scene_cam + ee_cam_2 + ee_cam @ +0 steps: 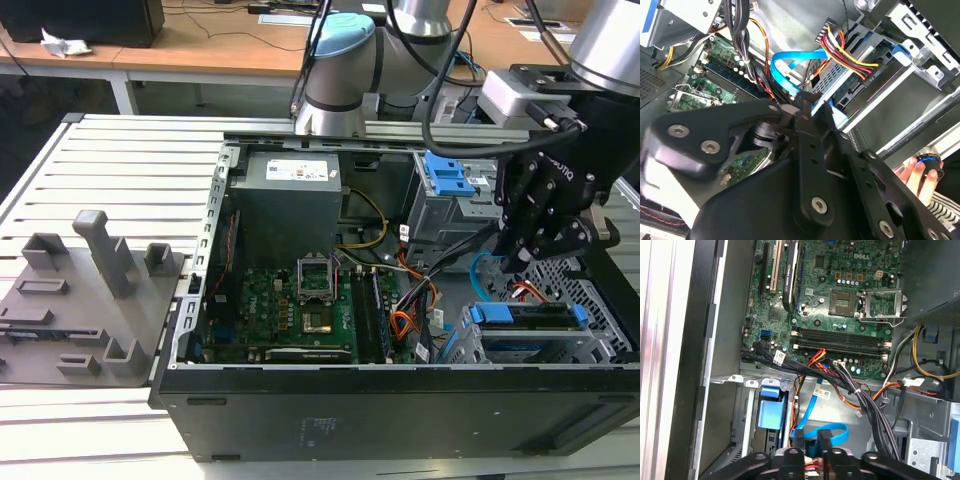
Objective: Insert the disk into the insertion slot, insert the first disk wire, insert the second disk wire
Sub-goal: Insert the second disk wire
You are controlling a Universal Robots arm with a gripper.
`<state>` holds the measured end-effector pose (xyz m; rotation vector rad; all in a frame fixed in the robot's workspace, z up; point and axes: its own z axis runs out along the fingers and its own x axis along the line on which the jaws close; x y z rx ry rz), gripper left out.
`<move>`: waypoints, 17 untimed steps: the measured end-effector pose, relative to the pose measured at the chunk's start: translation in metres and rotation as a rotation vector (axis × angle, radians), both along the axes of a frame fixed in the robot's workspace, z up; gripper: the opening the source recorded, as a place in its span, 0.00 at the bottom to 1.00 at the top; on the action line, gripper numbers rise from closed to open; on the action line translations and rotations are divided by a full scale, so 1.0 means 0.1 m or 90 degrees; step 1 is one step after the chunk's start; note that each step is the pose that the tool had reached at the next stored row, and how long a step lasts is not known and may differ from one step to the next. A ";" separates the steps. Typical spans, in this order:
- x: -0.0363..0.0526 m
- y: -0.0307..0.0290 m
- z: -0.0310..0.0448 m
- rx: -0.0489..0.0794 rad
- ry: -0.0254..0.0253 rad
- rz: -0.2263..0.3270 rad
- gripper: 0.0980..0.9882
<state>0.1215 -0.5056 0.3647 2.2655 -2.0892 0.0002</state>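
End effector [807, 107]: one, black, nearest the lens in both wrist views; its fingers are closing on the light-blue cable just above the disk's rear edge
Second disk wire [790, 62]: one flat light-blue cable, looping at upper centre of the second wrist view; in the first wrist view its loop [827, 432] lies at lower centre, just above the fingertips
First disk wire [528, 291]: one bundle of red, orange, yellow and black wires, at right in the exterior view, just beside the end effector [512, 262]
Disk [528, 318]: one, blue-framed, seated in the insertion slot [590, 345] at lower right of the exterior view
Drive cage [447, 200]: one, grey with blue latches, upper right of centre in the exterior view
Motherboard [840, 315]: one green board, upper centre of the first wrist view
Computer case [380, 410]: one, black, open, lying on the slatted counter [120, 160]
Hand [917, 175]: one person's hand, lower right of the second wrist view
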 end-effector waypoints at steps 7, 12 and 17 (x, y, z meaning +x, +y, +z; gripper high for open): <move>0.008 -0.002 0.000 0.000 0.0000 0.000 0.04; 0.015 -0.004 0.000 0.000 0.0000 0.000 0.12; 0.006 -0.005 -0.006 0.000 0.0001 0.000 0.20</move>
